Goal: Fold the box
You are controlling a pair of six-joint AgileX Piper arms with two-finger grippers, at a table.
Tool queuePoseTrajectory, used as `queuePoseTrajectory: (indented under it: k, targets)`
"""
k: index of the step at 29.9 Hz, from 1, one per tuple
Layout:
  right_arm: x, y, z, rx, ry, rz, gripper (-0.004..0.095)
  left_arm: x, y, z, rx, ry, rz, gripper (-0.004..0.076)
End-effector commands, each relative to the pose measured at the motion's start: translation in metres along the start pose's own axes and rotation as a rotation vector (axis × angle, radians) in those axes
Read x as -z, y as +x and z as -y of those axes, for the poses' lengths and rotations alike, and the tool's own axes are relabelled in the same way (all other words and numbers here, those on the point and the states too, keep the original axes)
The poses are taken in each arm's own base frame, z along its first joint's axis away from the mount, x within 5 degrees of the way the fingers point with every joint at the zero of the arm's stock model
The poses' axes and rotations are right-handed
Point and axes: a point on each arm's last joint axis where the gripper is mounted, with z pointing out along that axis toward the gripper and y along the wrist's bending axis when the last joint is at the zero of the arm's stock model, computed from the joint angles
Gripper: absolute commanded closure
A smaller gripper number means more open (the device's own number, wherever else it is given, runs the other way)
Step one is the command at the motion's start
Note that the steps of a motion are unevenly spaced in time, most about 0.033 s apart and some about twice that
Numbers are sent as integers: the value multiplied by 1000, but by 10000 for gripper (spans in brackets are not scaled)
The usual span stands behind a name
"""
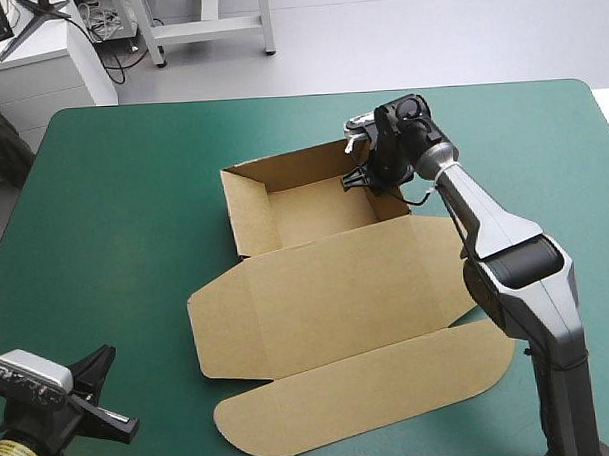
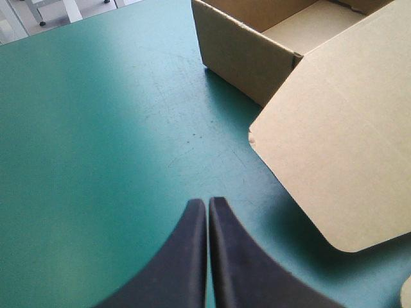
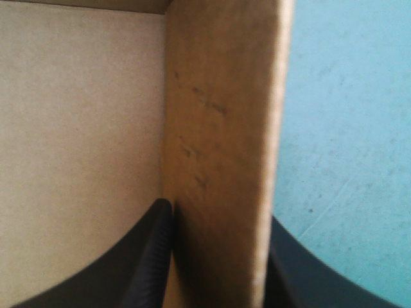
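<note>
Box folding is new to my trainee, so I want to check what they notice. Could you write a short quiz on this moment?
1. True or false: the left gripper touches the box.
2. The right gripper has its fingers shut on: A the table's edge; B the right tray wall; C nothing.
3. Fill in: the lid lies ____ on the teal-green cover.
Key: 1 false; 2 B; 3 flat.

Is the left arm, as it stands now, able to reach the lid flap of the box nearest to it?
Probably yes. The left tool, shut, hovers over bare teal-green cover, with the lid flap just ahead and to one side; nothing lies between them.
</note>
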Motion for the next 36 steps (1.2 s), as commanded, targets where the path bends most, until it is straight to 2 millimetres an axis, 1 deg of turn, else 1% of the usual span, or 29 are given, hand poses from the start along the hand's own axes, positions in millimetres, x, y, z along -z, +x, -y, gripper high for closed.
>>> queuePoseTrajectory:
  k: [1, 4, 7, 9, 10, 12, 13, 15, 16, 18, 19, 20, 22, 24, 27, 28, 32, 34, 36]
  targets:
    - [29, -3, 5, 5, 19, 56, 756, 6, -7, 0, 12, 6, 108, 734]
    - [27, -3, 5, 1, 21, 52, 931, 6, -6, 0, 13, 6, 113, 734]
    - [27, -4, 13, -20, 76, 56, 928, 6, -6, 0, 13, 6, 113, 734]
    - [29, -4, 23, -39, 86, 61, 928, 6, -6, 0, 13, 6, 113, 734]
    - [30, -4, 31, -55, 92, 63, 928, 6, -6, 0, 13, 6, 113, 734]
    - [30, -2, 54, -100, 110, 61, 928, 6, -6, 0, 13, 6, 113, 734]
    - [30, -1, 71, -134, 124, 58, 928, 6, -6, 0, 13, 6, 113, 734]
    - [34, 3, 97, -183, 144, 61, 928, 6, -6, 0, 13, 6, 113, 734]
    - [38, 8, 117, -224, 161, 64, 928, 7, -6, 0, 13, 6, 116, 734]
    - [42, 15, 145, -273, 185, 64, 928, 7, -6, 0, 13, 6, 116, 734]
    - [47, 22, 168, -319, 207, 66, 928, 7, -6, 0, 13, 6, 116, 734]
    - [50, 28, 183, -351, 220, 66, 928, 7, -6, 0, 13, 6, 116, 734]
    - [59, 46, 225, -427, 261, 66, 928, 7, -6, 0, 13, 6, 116, 734]
    - [66, 61, 253, -487, 296, 62, 928, 7, -6, 0, 13, 6, 116, 734]
    - [75, 91, 299, -586, 344, 48, 928, 7, -6, 0, 9, 6, 116, 734]
    - [78, 101, 312, -614, 358, 44, 928, 7, -6, 0, 9, 6, 116, 734]
    - [85, 135, 351, -710, 396, 23, 928, 7, -6, 0, 9, 6, 116, 734]
    - [87, 149, 365, -739, 408, 14, 928, 7, -6, 0, 13, 6, 116, 734]
    - [89, 158, 373, -757, 411, 10, 928, 7, -6, 0, 13, 6, 116, 734]
